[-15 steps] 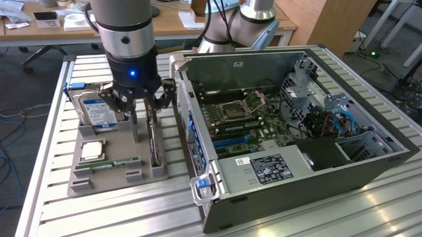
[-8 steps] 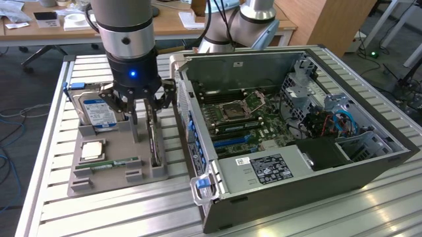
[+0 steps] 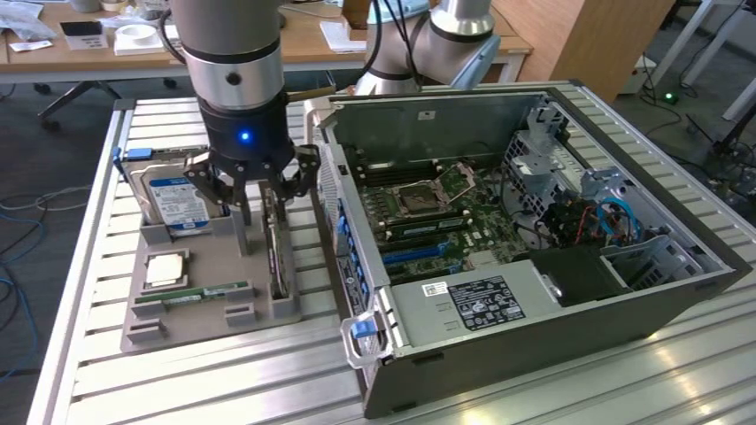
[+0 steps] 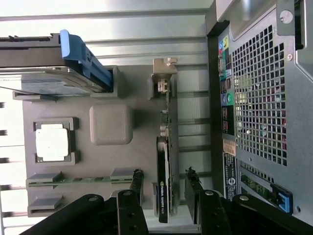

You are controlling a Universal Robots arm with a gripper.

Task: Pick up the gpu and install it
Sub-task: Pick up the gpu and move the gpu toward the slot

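Beyond your slatted metal bench [image 3: 177, 381] you've a cluttered wooden desk [image 3: 310, 49], a wooden cabinet [image 3: 590, 35] at the exterior view's far right, and grey floor [image 3: 59, 142].

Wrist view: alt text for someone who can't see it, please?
The robot's open hand straddles the gpu, standing on edge in a grey tray, a finger on each side. A hard drive and processor share the tray beside a computer case.

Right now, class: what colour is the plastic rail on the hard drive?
The rail is blue, clearest in the wrist view.
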